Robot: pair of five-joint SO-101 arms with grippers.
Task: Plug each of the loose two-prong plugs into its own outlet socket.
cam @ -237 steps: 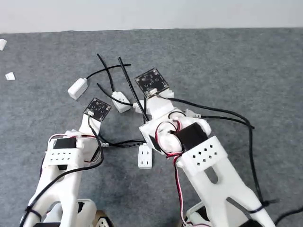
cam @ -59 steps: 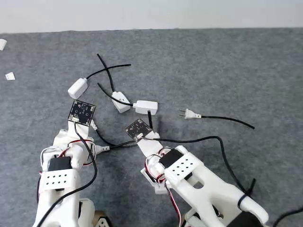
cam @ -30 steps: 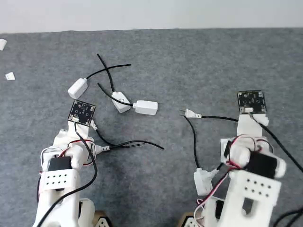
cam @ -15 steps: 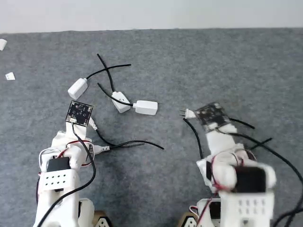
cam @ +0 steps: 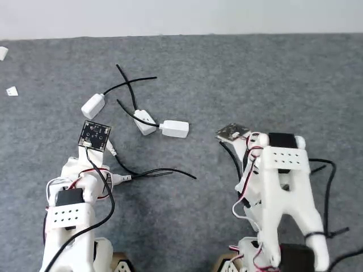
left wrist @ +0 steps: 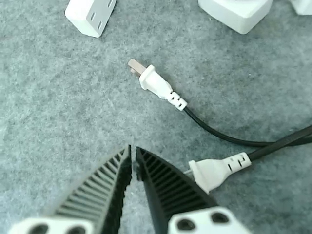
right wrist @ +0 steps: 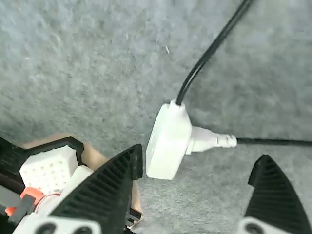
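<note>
**Plug and finger positions, both arms**

**Left arm.** Loose two-prong plug (left wrist: 155, 86) lies flat on the grey carpet (left wrist: 53, 102), ahead of the left gripper (left wrist: 131, 149) and apart from it. Its prongs point away from the fingers, toward a slotted socket block (left wrist: 90, 14) with a grey face. A second plug (left wrist: 214, 170) lies just beside one finger (left wrist: 163, 183); whether the two touch cannot be told. A black cord (left wrist: 219, 136) runs from the first plug's rear. The left fingers are closed to a thin slit and hold nothing. A plain white block (left wrist: 236, 12) lies farther ahead, near the slotted one.

**Right arm.** The right gripper (right wrist: 201, 156) has its fingers spread wide and grips nothing. A cabled socket block (right wrist: 168, 141) lies on the carpet between them. It is close beside the tip of one finger (right wrist: 114, 183) and well apart from the other. A seated plug (right wrist: 212, 140) sits against the side of this block, its prongs out of sight and its cord running off past the far finger. A paired black cable (right wrist: 204, 58) leaves the block's opposite end.

**Overhead.** Three white blocks (cam: 93, 106), (cam: 145, 122), (cam: 174, 128) lie ahead of the left arm (cam: 71, 209). The right arm (cam: 281, 181) stands well apart from them.
</note>
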